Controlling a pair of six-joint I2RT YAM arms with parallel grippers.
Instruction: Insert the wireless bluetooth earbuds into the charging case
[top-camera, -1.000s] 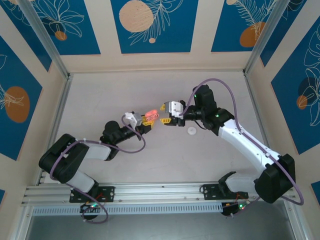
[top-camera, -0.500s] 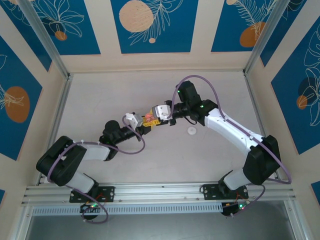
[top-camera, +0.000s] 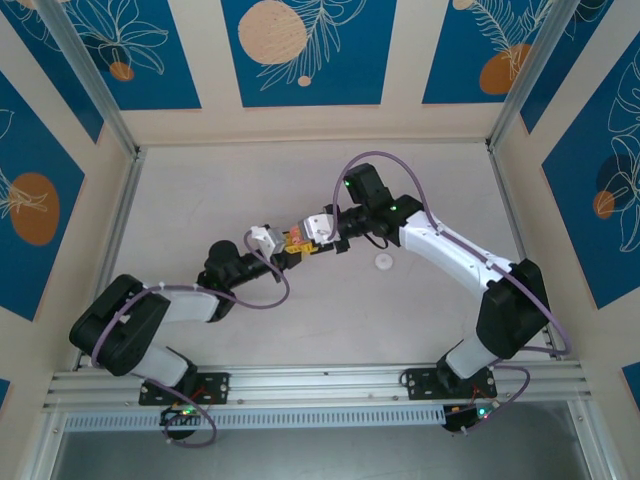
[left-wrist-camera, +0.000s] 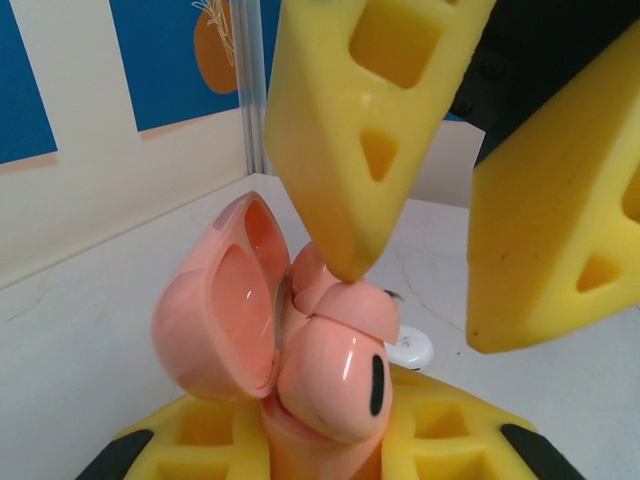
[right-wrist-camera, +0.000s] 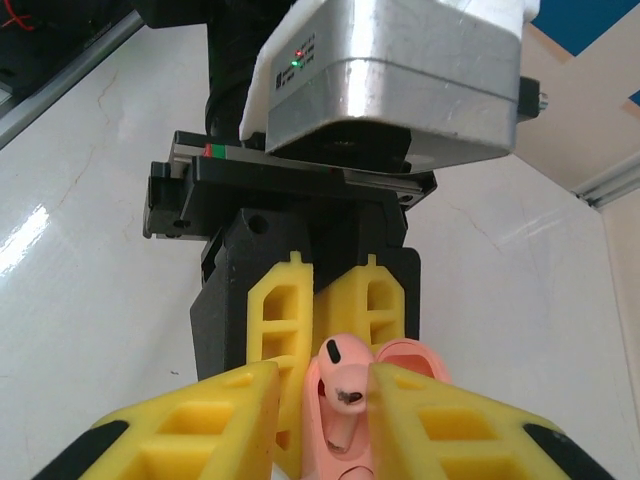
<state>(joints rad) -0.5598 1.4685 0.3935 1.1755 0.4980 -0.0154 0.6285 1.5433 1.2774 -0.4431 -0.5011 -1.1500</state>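
Observation:
My left gripper (top-camera: 289, 247) is shut on the base of the salmon-pink charging case (left-wrist-camera: 300, 440), whose lid (left-wrist-camera: 212, 320) stands open to the left. A pink earbud (left-wrist-camera: 335, 375) with a dark oval slot sits partly in the case, and a second pink rounded piece (left-wrist-camera: 352, 303) rests right above it. My right gripper (top-camera: 306, 237) comes down from above with its jaws apart. One of its yellow fingertips (left-wrist-camera: 348, 262) touches that upper piece. In the right wrist view the earbud (right-wrist-camera: 340, 385) shows between the right gripper's (right-wrist-camera: 325, 425) fingers, with the case lid (right-wrist-camera: 412, 362) behind it.
A white round disc (top-camera: 383, 262) lies on the table just right of the two grippers and shows behind the case as the disc (left-wrist-camera: 412, 350). Aluminium frame rails and patterned walls enclose the pale table (top-camera: 200, 200).
The right arm has swung left until its gripper meets the case held by the left gripper. Its jaws have narrowed. The left arm has barely moved.

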